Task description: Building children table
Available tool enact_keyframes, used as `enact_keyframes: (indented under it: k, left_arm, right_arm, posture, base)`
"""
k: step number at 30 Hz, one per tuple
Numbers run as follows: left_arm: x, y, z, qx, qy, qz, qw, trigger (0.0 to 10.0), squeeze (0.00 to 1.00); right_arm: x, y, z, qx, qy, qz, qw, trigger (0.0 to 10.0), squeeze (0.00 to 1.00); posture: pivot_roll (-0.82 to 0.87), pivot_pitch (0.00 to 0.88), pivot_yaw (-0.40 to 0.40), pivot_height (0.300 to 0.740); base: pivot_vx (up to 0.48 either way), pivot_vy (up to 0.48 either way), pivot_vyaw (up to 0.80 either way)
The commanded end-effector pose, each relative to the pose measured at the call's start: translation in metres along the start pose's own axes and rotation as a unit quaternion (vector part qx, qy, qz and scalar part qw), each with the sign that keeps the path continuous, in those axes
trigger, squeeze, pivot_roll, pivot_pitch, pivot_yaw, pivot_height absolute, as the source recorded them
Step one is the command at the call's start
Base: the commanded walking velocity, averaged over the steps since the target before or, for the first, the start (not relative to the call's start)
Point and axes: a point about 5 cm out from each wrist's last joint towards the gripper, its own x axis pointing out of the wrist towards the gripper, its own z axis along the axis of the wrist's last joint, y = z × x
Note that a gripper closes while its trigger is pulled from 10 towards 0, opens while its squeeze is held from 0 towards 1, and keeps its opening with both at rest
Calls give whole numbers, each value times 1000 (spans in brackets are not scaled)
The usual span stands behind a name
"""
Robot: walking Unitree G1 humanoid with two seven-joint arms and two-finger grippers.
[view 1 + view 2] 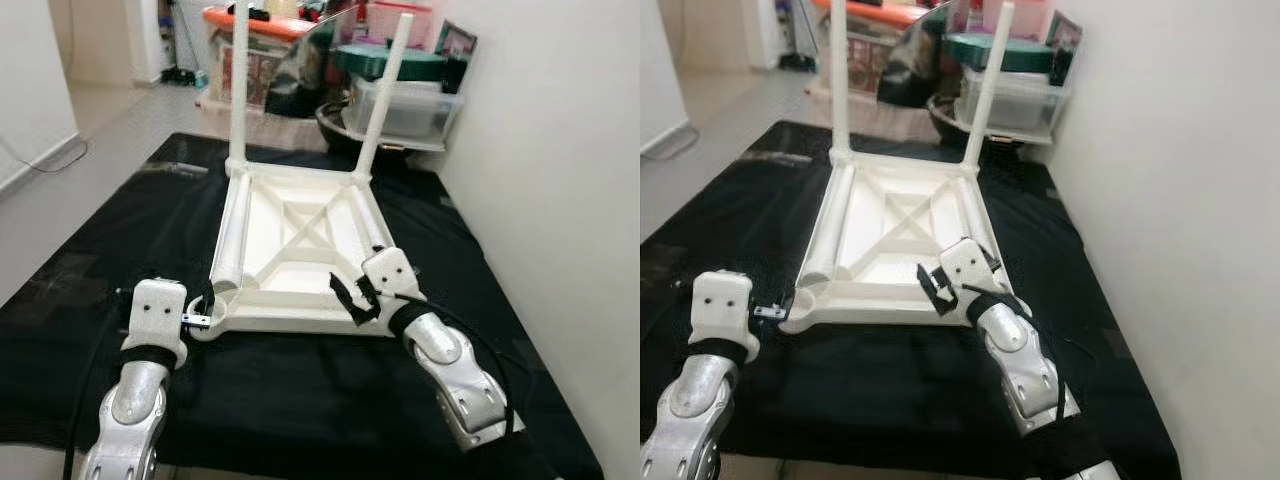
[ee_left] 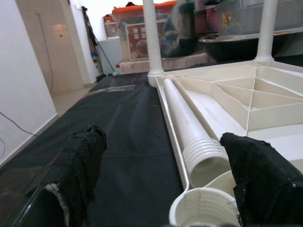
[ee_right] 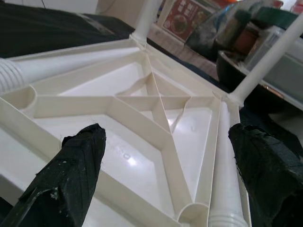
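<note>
Black mat (image 1: 120,260): covers the work table under the table top and extends past it on every side, widest on the robot's left; a white wall (image 1: 560,200) runs close along the mat's right edge.

Table top (image 1: 300,240): white plastic, lying upside down near the middle of the mat, ribbed underside up with an X-shaped brace. Its long axis runs away from the robot.

Storage boxes (image 1: 400,100): stacked beyond the far edge of the table top; one carries a red printed label with large Chinese writing.

2 fitted legs (image 1: 240,80): stand upright in the 2 far corner sockets of the table top, pointing straight up.

2 loose legs (image 1: 228,240): lie inside the table top along its left and right rims, parallel to its long axis, ribbed ends toward the robot.

Empty corner socket (image 2: 201,210): round, at the near left corner of the table top.

Left gripper (image 2: 165,175): fingers apart, holding nothing, straddling the near left corner socket and the ribbed end of the left loose leg.

Right gripper (image 3: 165,175): fingers spread wide, holding nothing, above the near right part of the table top.
</note>
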Motion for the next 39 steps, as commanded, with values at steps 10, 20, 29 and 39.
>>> enact_keyframes:
  k: [10, 20, 29, 39]
  left_arm:
    - [2, -6, 4, -33, -10, -10, 999, 10000, 0]
    - [1, -5, 4, -40, -13, -12, 999, 10000, 0]
    - [2, -8, 10, -52, -29, -16, 998, 10000, 0]
    - [0, -12, 9, -51, -27, -25, 998, 10000, 0]
  right_arm:
    - [-1, -10, -5, -4, 8, -29, 1000, 10000, 0]
    - [3, -19, 5, 15, -19, -72, 997, 10000, 0]
    - [3, -27, 11, 35, -39, -76, 996, 10000, 0]
    - [-9, -25, 9, 34, -45, 13, 998, 10000, 0]
  posture:
    - [74, 0, -127, 740]
    - [75, 0, -129, 740]
    - [75, 0, -131, 740]
    - [67, 0, -124, 740]
  base:
    - [191, 0, 0]
    - [338, 0, 0]
    - [75, 0, 0]
    - [0, 0, 0]
